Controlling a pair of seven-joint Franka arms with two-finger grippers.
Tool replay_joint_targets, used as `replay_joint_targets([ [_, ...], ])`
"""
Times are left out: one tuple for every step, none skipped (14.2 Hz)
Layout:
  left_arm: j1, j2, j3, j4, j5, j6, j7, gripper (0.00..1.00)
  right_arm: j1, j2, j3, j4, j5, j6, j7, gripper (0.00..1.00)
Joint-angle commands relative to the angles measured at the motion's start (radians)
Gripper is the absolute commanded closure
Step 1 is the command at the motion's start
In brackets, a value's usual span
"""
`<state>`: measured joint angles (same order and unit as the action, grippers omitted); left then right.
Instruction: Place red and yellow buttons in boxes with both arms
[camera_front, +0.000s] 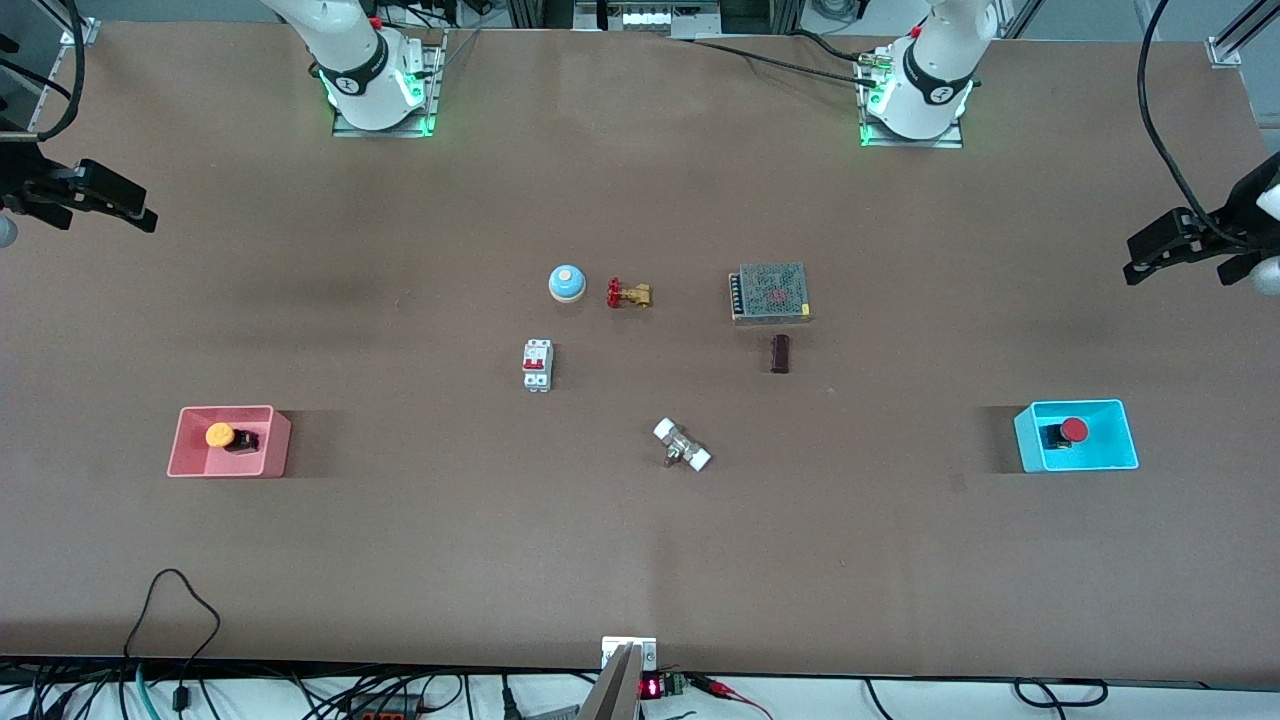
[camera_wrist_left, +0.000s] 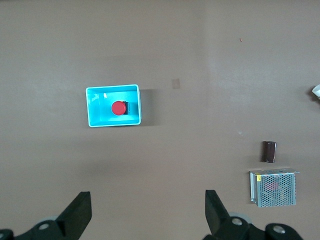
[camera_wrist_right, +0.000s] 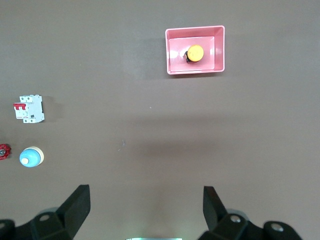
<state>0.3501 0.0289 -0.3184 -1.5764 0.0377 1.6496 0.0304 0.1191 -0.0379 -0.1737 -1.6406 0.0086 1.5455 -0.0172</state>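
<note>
Front view, left gripper (camera_front: 1140, 262) raised over the table's left-arm end, fingers spread, empty, right gripper (camera_front: 140, 215) likewise over the right-arm end, red button (camera_front: 1068, 431) in cyan box (camera_front: 1125, 445), yellow button (camera_front: 225, 436) in pink box (camera_front: 275, 445), no legible writing.

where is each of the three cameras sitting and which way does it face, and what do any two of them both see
Front view: high across the table, facing both arm bases; shows the left gripper and right gripper at the table's ends.
Left wrist view: on the left arm's wrist, looking down past its open jaws at the red button in the cyan box.
Right wrist view: on the right arm's wrist, looking down past its open jaws at the yellow button in the pink box.
Shared: front and left wrist views both show the metal power supply.
</note>
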Motion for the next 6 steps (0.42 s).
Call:
replay_joint_targets([
  [-0.009,-0.023,0.004,-0.016,-0.025,0.007,0.029,0.00,-0.004,-0.011,0.010,0.005,-0.015,-0.021,-0.001,0.00],
  [-0.052,-0.023,0.033,-0.016,-0.028,0.006,0.028,0.00,-0.004,-0.011,0.010,0.005,-0.016,-0.021,-0.001,0.00],
  [-0.101,-0.029,0.089,-0.017,-0.028,0.006,0.028,0.00,-0.004,-0.011,0.010,0.005,-0.016,-0.019,-0.001,0.00],
  [-0.168,-0.035,0.157,-0.019,-0.028,0.001,0.028,0.00,-0.004,-0.011,0.010,0.005,-0.016,-0.019,-0.001,0.00],
  [-0.201,-0.041,0.192,-0.019,-0.030,0.001,0.028,0.00,-0.004,-0.011,0.010,0.005,-0.016,-0.019,-0.001,0.00],
  [-0.221,-0.043,0.206,-0.020,-0.030,-0.001,0.028,0.00,-0.004,-0.011,0.010,0.004,-0.016,-0.019,-0.001,0.00],
])
